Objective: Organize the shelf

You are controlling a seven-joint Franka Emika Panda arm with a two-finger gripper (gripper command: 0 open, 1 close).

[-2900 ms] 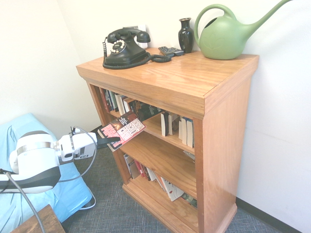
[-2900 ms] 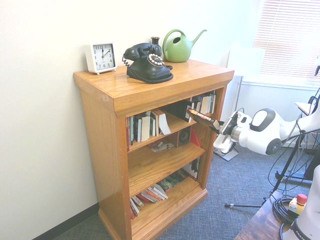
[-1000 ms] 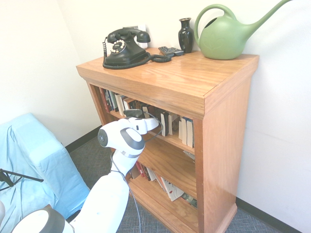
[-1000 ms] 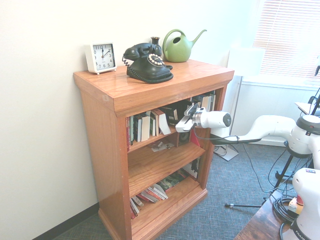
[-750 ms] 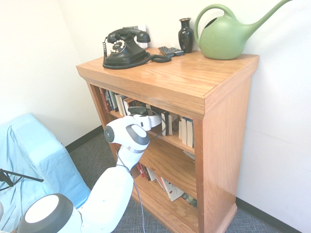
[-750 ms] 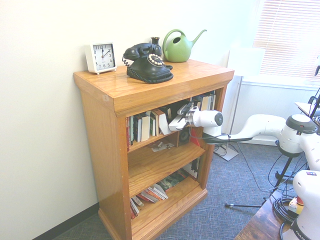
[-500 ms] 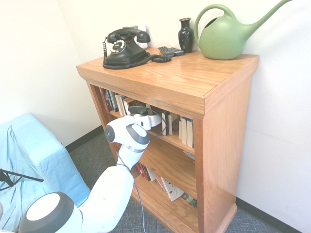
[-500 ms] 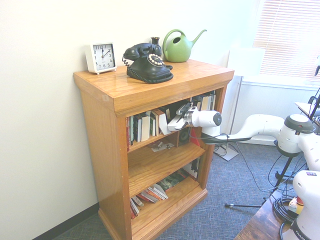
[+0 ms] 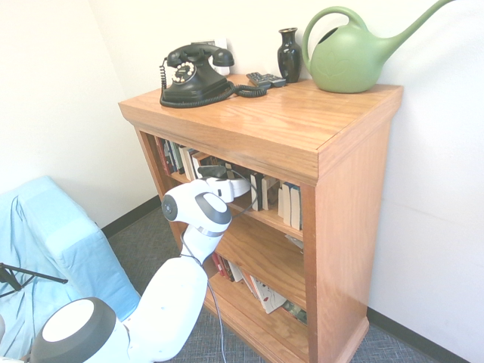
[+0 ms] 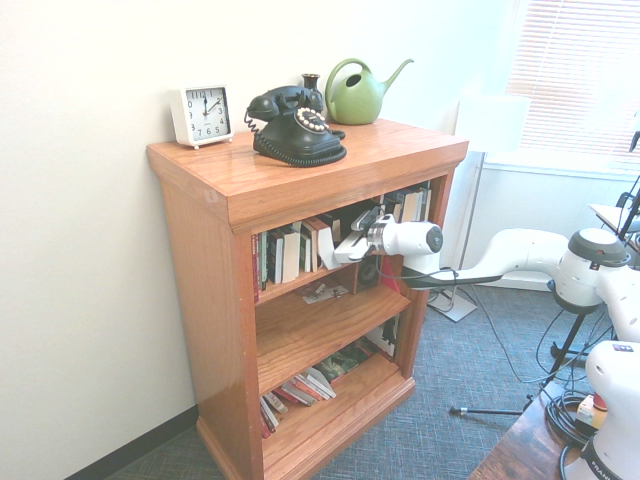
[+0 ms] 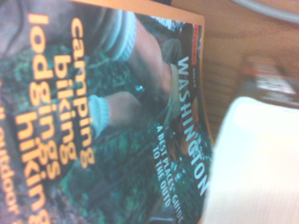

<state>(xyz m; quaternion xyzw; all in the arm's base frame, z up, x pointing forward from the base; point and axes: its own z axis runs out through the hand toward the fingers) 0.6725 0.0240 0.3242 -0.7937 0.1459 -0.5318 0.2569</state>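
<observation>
The shelf (image 9: 302, 128) is an oak-coloured bookcase with a broad flat top (image 10: 300, 170) and three open tiers. My gripper (image 10: 346, 247) reaches into the top tier from the front, among the standing paperbacks (image 9: 178, 157), right beside a pale book (image 10: 326, 244) that leans. In the first exterior view the white wrist (image 9: 227, 185) hides the hand's front end between the books. The wrist view is filled by a dark green Washington guide cover (image 11: 117, 130) with orange print, next to a white block of pages (image 11: 254, 163).
On the top stand a black dial telephone (image 9: 193, 72), a dark vase (image 9: 289, 53), a green watering can (image 9: 348, 57), a remote (image 9: 265, 78) and a white clock (image 10: 203, 113). Fallen books (image 10: 300, 388) lie on the bottom tier. A blue-covered seat (image 9: 45, 249) stands nearby.
Nearly three seconds ago the gripper held a red-covered book out in front of the shelf. Since then the hand has moved into the top tier and now holds still while its fingers open.
</observation>
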